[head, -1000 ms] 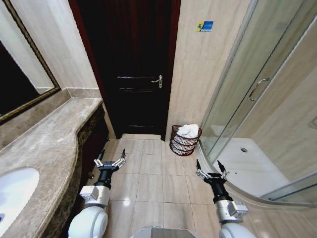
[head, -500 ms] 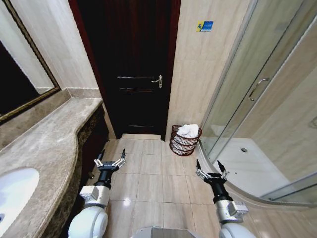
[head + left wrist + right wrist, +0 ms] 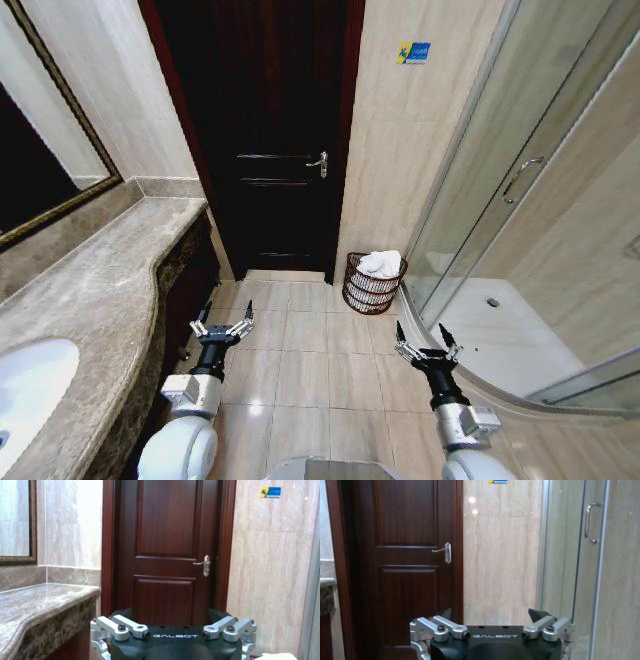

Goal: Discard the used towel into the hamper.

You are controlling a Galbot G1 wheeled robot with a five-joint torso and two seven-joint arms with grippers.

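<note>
Left claw (image 3: 222, 326) fingers spread apart, empty, held low over the tiled floor (image 3: 300, 370) just beside the bench front edge. Right claw (image 3: 426, 345) fingers also spread apart, empty, low over the floor near the shower tray curb. Both claws point forward toward the door, well apart from each other

Hamper (image 3: 372, 287) stands upright on the floor at the far end, against the beige wall (image 3: 400, 150), between the dark wood door (image 3: 275, 150) and the glass shower enclosure (image 3: 530, 200). White towel (image 3: 381, 263) sits bunched in the hamper top, rising above the rim. Hamper well apart from both claws

Marble bench (image 3: 90, 290) runs along the left side, white sink basin (image 3: 30, 385) in its near end, framed mirror (image 3: 40, 160) above it

Left wrist view: claw fingers (image 3: 120, 627) spread, door with lever handle (image 3: 205, 563) ahead, bench edge beside, a bit of white towel at the frame corner (image 3: 275, 656). Right wrist view: claw fingers (image 3: 439, 627) spread, door and shower glass with handle (image 3: 589, 523) ahead
</note>
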